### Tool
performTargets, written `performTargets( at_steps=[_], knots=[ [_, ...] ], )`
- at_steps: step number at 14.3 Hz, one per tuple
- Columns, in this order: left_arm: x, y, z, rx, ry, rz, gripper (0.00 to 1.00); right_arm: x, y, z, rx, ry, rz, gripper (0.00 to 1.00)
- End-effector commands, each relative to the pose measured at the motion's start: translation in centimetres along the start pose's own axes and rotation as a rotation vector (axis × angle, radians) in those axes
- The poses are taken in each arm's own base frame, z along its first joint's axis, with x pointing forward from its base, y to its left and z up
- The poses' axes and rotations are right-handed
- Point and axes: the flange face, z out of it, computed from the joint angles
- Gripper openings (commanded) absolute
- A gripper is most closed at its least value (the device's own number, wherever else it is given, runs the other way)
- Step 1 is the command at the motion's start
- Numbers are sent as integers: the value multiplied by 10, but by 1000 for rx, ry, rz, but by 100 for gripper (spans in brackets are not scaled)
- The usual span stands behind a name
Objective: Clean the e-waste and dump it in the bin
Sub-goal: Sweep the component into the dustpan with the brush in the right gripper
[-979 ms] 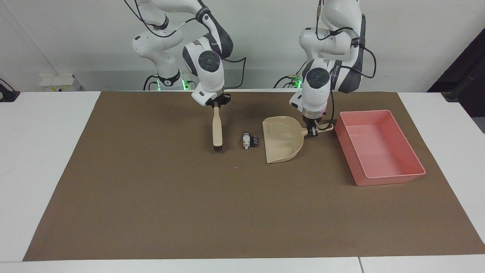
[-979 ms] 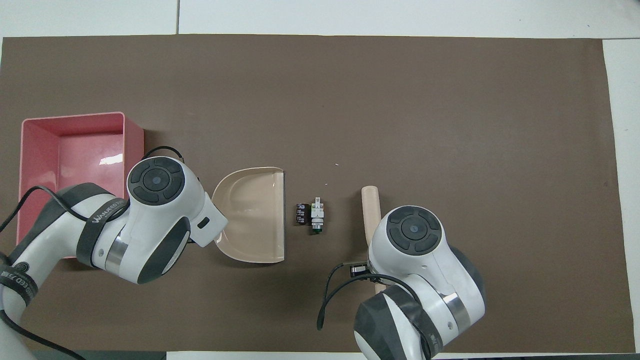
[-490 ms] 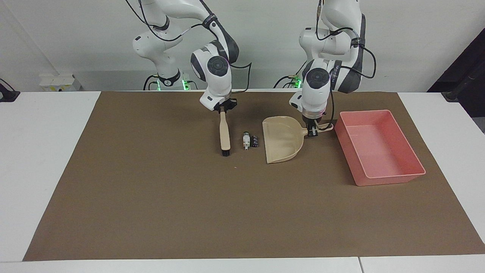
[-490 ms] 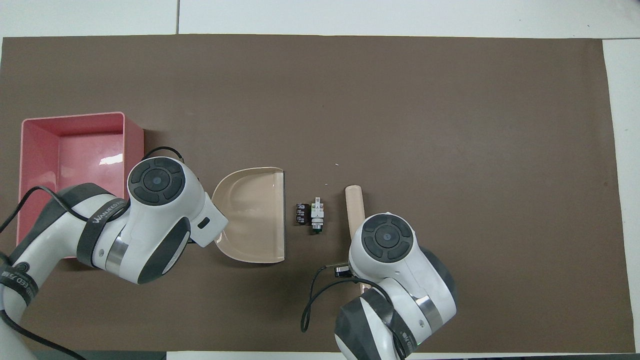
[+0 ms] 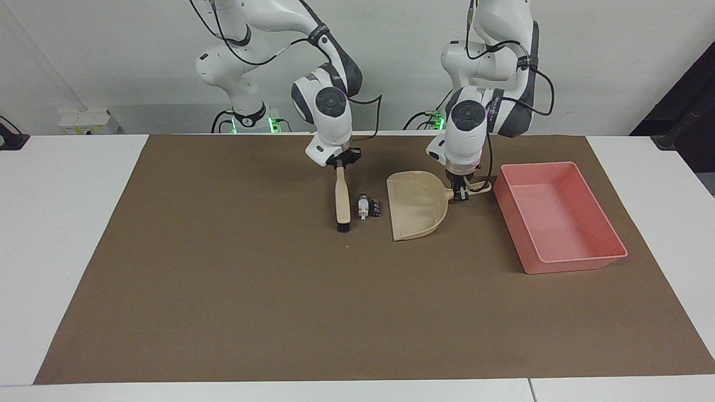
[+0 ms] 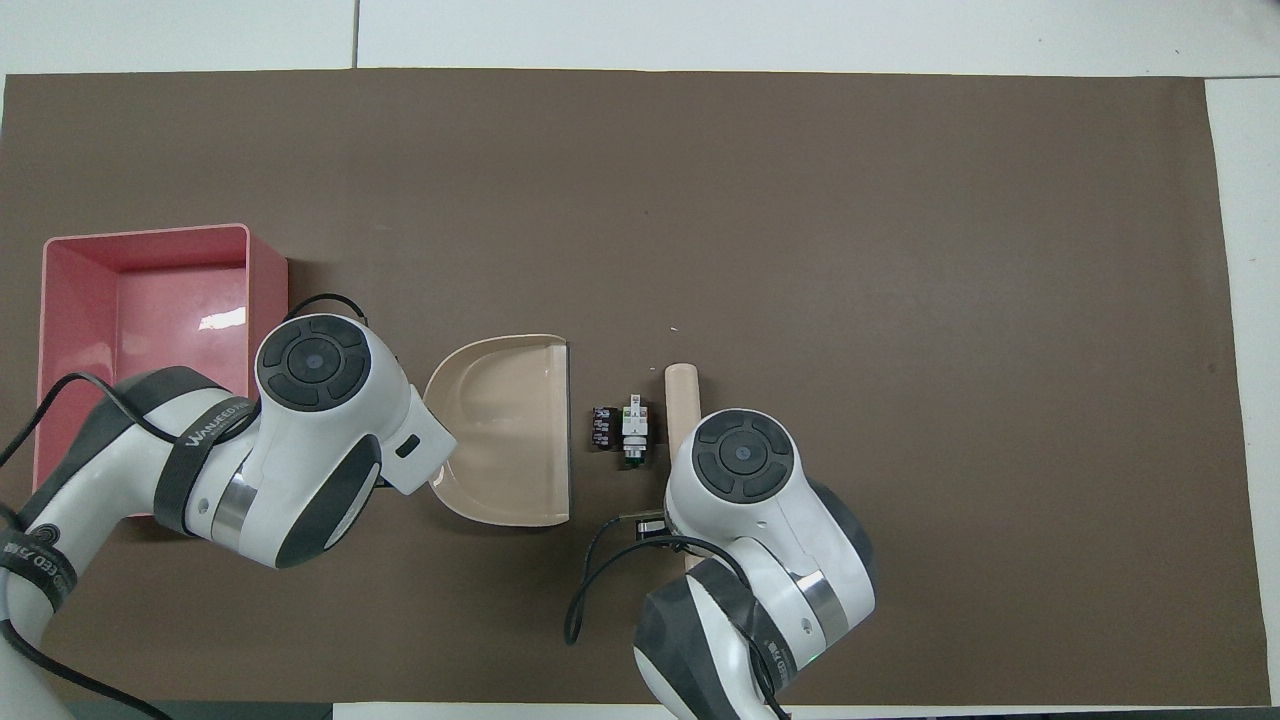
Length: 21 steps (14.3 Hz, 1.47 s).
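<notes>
The e-waste is two tiny parts side by side on the brown mat: a white-grey one (image 5: 363, 207) (image 6: 634, 428) and a black-purple block (image 5: 377, 208) (image 6: 601, 428). My right gripper (image 5: 338, 164) is shut on the handle of a beige brush (image 5: 342, 200) (image 6: 682, 390), whose black bristles rest on the mat right beside the white-grey part. My left gripper (image 5: 460, 191) is shut on the handle of the beige dustpan (image 5: 416, 204) (image 6: 505, 428), whose open edge faces the black-purple block. The pink bin (image 5: 556, 215) (image 6: 140, 300) stands beside the dustpan, toward the left arm's end.
A brown mat (image 5: 279, 312) covers most of the white table. A few pale specks (image 6: 673, 327) lie on the mat a little farther from the robots than the brush. Black cables hang from both wrists.
My right gripper has carried the brush sideways toward the e-waste, closing the gap until it stands right beside the white-grey part. The left gripper, dustpan, e-waste and bin have not moved.
</notes>
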Motion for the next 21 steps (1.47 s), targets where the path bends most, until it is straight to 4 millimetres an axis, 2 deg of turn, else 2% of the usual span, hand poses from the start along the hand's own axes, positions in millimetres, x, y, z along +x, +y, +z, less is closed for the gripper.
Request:
performTargets(
  at_steps=[1,4,6,10,11,15,17,19,21],
  knots=[
    [2,4,2,2,-21,-3,0,5,-24,14,8,0,29,0],
    [2,5,4,-2,-23,-4,0,9,-40,10,20,7,42,0],
    [2,5,4,-2,-23,-4,0,5,-53,7,59,-5,52,0],
    [2,5,4,-1,-22,-6,0,5,-61,6,74,-1,72,0],
    [2,5,4,-1,-22,-6,0,3,-73,11,69,-3,74,0],
    [2,5,4,0,-24,-5,0,4,-97,22,84,25,92,0],
    [2,5,4,0,-24,-5,0,7,-104,16,97,35,103,0],
    [2,4,2,1,-23,-6,0,8,-120,7,108,42,125,0],
    [1,4,2,3,-23,-6,0,7,-125,4,114,47,131,0]
  ],
)
